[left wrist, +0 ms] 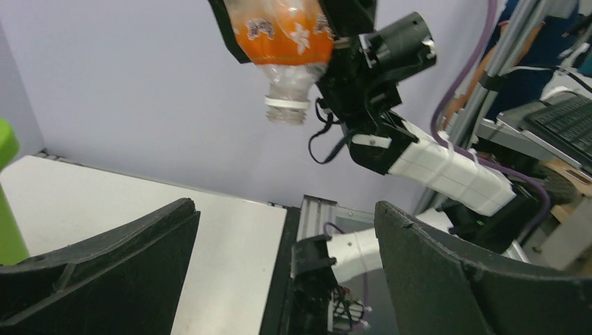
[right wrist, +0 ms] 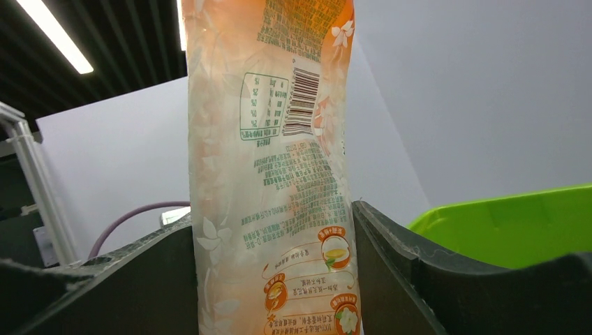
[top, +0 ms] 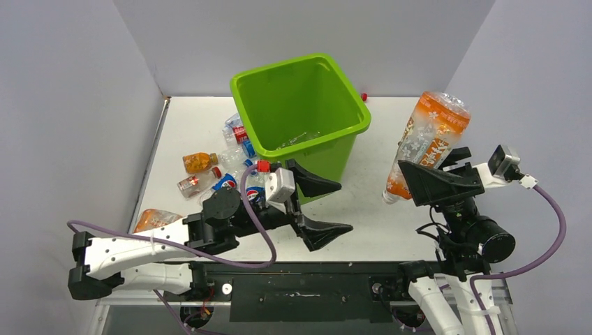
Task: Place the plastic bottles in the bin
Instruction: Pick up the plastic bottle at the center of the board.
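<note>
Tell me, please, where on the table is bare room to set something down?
Free: the table right of the bin, up to the right wall, and the far left corner behind the bottles. Crowded: left of the bin, where the bottles lie together.

- Pale lilac-grey walls close in the white table on left, back and right.
- Right wrist view, upper left: dark slatted ceiling, two strip lights lit.
- Left wrist view, right edge: black keyboard.
</note>
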Tool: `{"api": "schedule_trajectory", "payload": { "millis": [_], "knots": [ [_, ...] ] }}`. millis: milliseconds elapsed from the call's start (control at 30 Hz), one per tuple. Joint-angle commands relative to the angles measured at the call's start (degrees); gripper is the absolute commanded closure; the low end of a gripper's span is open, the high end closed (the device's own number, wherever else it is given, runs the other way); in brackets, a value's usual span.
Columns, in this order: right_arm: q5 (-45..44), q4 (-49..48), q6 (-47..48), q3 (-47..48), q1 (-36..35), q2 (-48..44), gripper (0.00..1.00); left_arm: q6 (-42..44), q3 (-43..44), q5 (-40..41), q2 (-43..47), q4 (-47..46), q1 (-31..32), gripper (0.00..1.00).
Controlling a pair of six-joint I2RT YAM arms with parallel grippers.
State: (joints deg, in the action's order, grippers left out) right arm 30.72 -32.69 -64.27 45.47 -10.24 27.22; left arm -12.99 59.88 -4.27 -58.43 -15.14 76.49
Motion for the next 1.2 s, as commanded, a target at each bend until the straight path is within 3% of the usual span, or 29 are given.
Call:
{"api": "schedule_trajectory", "payload": {
  "millis": [0, 467, 633, 900, 1100, 1167],
  "knots": [
    [3.99, -9.55, -5.25, -0.06, -0.54, 1.62, 0.6, 3.69, 3.09, 6.24, -3.88, -9.46, 0.55, 0.04],
    [4.17, -14.43, -11.14, -3.93, -1.1, 2.22, 0.6, 3.83, 12.43, 1.51, -16.25, -16.24, 0.68, 0.04],
    [4.16, -13.68, -10.72, -3.9, -1.25, 1.84, 0.6, 3.41, 15.46, -0.38, -18.77, -13.72, 0.75, 0.0],
    [4.04, -12.54, -10.29, -3.55, -1.45, 1.55, 0.6, 3.17, 21.13, -4.89, -22.58, -6.14, 0.92, 0.31],
    [4.11, -10.27, -9.13, -3.17, -1.62, 1.11, 0.59, 4.34, 22.33, -5.44, -23.43, -4.46, 1.56, 0.66],
    [4.19, -8.74, -8.53, -2.76, -1.69, 0.86, 0.54, 4.79, 21.87, -4.75, -22.85, -4.78, 1.64, 0.81]
  ]
}}
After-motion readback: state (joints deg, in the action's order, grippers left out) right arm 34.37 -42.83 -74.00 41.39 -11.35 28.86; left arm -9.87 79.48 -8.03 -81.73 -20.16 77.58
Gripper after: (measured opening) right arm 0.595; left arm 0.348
